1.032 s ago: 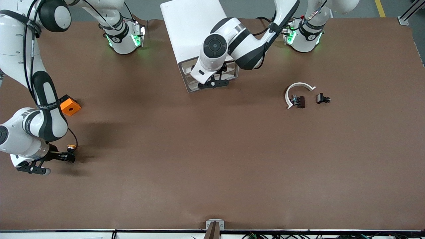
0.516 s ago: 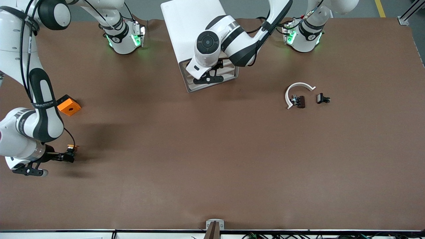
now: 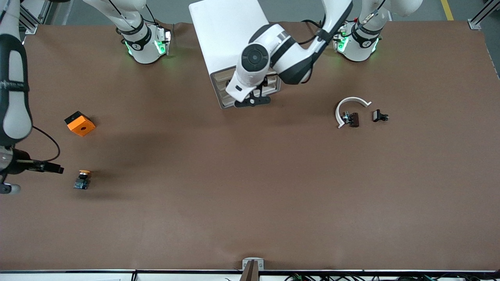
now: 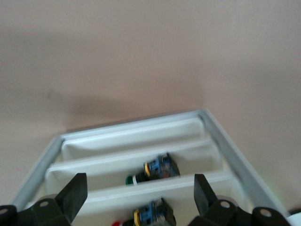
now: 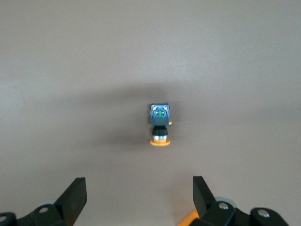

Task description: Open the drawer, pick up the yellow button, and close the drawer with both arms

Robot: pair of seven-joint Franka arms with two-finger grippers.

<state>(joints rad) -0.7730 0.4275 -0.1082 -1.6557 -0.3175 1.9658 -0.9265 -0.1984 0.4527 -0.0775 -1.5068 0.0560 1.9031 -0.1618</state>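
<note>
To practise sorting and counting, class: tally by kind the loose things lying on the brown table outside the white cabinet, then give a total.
Push-button: 1
Orange cube: 1
White arc: 1
Dark clips: 2
Total: 5

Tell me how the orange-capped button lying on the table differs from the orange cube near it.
The button is much smaller than the orange cube. The button is orange only on its round cap, with a black body and bluish base; the cube is mostly orange with one black side and a hole on top. The button lies nearer the front camera than the cube. Both rest on the table toward the right arm's end, neither one held.
</note>
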